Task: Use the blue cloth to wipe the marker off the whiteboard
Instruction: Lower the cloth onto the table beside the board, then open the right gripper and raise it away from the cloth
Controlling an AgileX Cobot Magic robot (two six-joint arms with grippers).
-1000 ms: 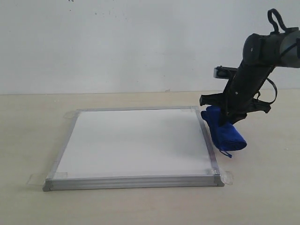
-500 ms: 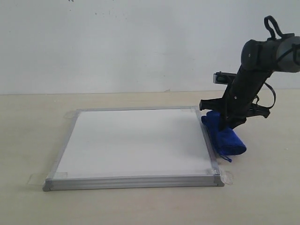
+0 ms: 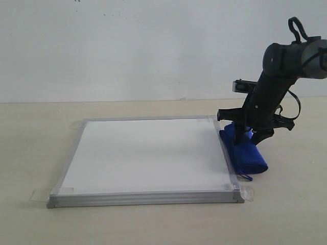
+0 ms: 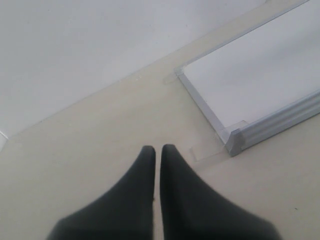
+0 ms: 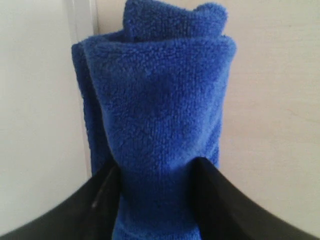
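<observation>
The blue cloth [image 3: 245, 153], rolled and loose in my open right hand [image 3: 250, 137], rests on the tabletop [image 3: 286, 204] just right of the whiteboard [image 3: 145, 153], which shows no marker, so wiping appears finished with release under way; my left hand [image 4: 157, 150] is closed on nothing.

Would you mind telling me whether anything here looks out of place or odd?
One thing: the whiteboard shows no marker line at all, yet the right gripper is releasing the blue cloth beside its right frame.
</observation>
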